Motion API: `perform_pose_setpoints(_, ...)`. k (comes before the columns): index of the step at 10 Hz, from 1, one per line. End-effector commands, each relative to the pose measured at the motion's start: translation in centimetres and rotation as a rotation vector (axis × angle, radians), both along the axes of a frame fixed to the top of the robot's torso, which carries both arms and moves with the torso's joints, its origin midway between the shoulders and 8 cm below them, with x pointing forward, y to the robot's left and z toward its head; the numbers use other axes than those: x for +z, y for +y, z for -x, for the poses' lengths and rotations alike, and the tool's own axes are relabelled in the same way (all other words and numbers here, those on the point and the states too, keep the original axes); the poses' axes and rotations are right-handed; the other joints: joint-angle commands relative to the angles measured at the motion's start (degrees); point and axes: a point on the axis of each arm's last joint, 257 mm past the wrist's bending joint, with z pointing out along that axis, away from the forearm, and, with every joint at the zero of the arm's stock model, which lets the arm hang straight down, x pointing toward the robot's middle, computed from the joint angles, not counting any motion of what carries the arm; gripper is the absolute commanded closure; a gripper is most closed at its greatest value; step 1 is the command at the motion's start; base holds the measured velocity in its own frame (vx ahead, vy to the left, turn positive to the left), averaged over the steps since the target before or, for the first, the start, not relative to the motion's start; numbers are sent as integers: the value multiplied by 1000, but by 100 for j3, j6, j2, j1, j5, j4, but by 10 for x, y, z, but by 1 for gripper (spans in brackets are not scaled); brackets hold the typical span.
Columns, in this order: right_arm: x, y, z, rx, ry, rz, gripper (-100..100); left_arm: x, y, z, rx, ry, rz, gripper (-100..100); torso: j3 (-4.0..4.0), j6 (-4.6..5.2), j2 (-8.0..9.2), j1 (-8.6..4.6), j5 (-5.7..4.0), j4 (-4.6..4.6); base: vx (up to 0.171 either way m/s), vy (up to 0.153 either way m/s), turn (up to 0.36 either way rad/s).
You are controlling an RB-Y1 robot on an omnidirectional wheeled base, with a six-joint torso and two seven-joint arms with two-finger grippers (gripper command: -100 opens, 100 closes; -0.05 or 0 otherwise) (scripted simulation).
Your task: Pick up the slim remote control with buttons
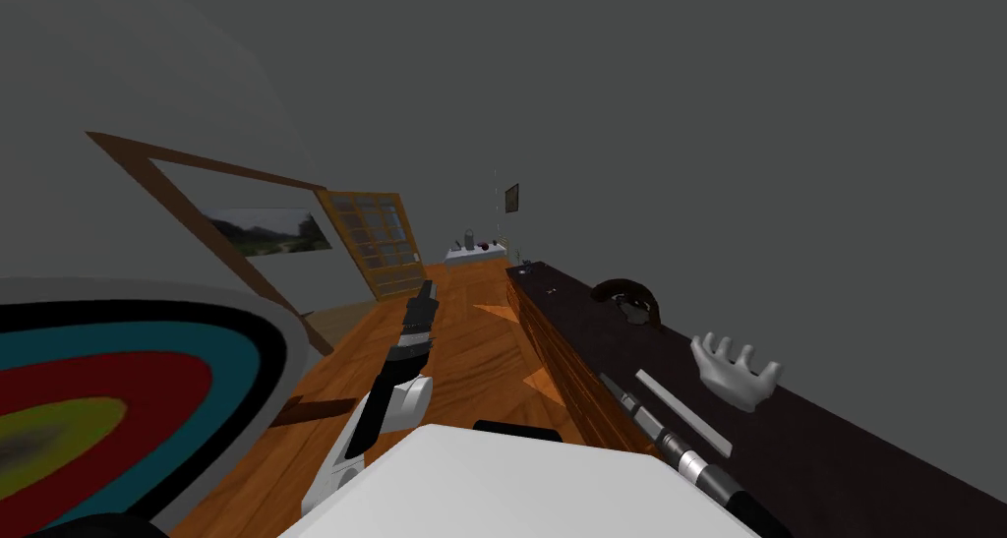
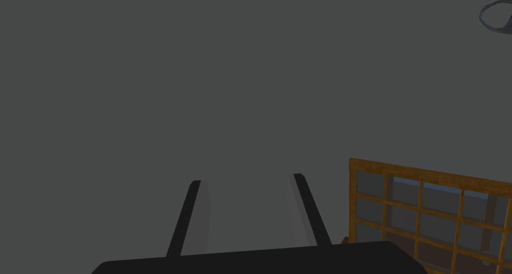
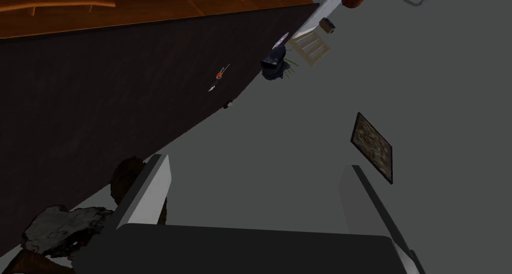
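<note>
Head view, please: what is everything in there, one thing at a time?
Remote control: one, light grey, slim, on the counter beside the right arm.
Hand-shaped ornament: one, white, on the counter beyond the remote control.
Round object: one, dark, farther along the counter.
Counter: one, dark top, wooden front, on the right.
Archery target: one, round, ringed yellow, red, teal and black, off the floor close by at left.
Door: one, wooden with glass panes, ahead.
Small table: one, white, far end of the room.
Left end effector: one, grey fingers open, held out over the wooden floor.
Right end effector: one, grey fingers open, by the counter's edge.
</note>
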Motion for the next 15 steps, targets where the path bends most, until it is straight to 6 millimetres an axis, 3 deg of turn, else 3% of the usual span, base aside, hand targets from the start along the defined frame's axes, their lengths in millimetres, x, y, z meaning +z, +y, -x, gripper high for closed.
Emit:
perform_pose_setpoints(1, -27, -12, 23, 29, 78, 68, -100, 0, 0, 0, 0, 0, 0, 0, 0, 0, 0, 0, 0, 0, 16, 1, 207)
perform_pose_setpoints(3, -52, -30, 46, 48, 154, 132, -100, 0, 0, 0, 0, 0, 0, 0, -3, -4, -6, -5, 0, -1, 25, -12, 192)
perform_pose_setpoints(4, -70, -44, 67, 77, 217, 189, -100, 0, 0, 0, 0, 0, 0, 0, -3, 0, -6, -7, -1, -1, 29, -19, 179)
perform_pose_setpoints(5, -72, -46, 69, 73, 223, 192, -100, 0, 0, 0, 0, 0, 0, 0, -3, -2, -6, -8, -1, -1, 22, -17, 98)
perform_pose_setpoints(6, -88, -60, 90, 102, 284, 246, -100, 0, 0, 0, 0, 0, 0, 0, -3, 0, -5, -6, -1, -1, 24, -19, 192)
perform_pose_setpoints(7, -90, -63, 92, 99, 291, 251, -100, 0, 0, 0, 0, 0, 0, 0, -4, -4, -7, -8, 0, -1, 23, -28, 118)
perform_pose_setpoints(10, -128, -111, 162, 187, 473, 408, -100, 0, 0, 0, 0, 0, 0, 0, -8, -6, -15, -23, -5, -3, 42, -54, 276)
perform_pose_setpoints(11, -129, -117, 165, 184, 483, 417, -100, 0, 0, 0, 0, 0, 0, 0, -10, -2, -17, -27, -5, -3, 38, -55, 75)
perform_pose_setpoints(13, -143, -143, 207, 253, 584, 503, -100, 0, 0, 0, 0, 0, 0, 0, -9, -2, -16, -24, -5, -3, 51, -84, 241)
perform_pose_setpoints(14, -144, -150, 212, 245, 599, 512, -100, 0, 0, 0, 0, 0, 0, 0, -12, -4, -22, -35, -7, -4, 38, -79, 109)
perform_pose_setpoints(15, -150, -166, 236, 276, 653, 554, -100, 0, 0, 0, 0, 0, 0, 0, -10, 2, -18, -29, -8, -3, 37, -64, 171)
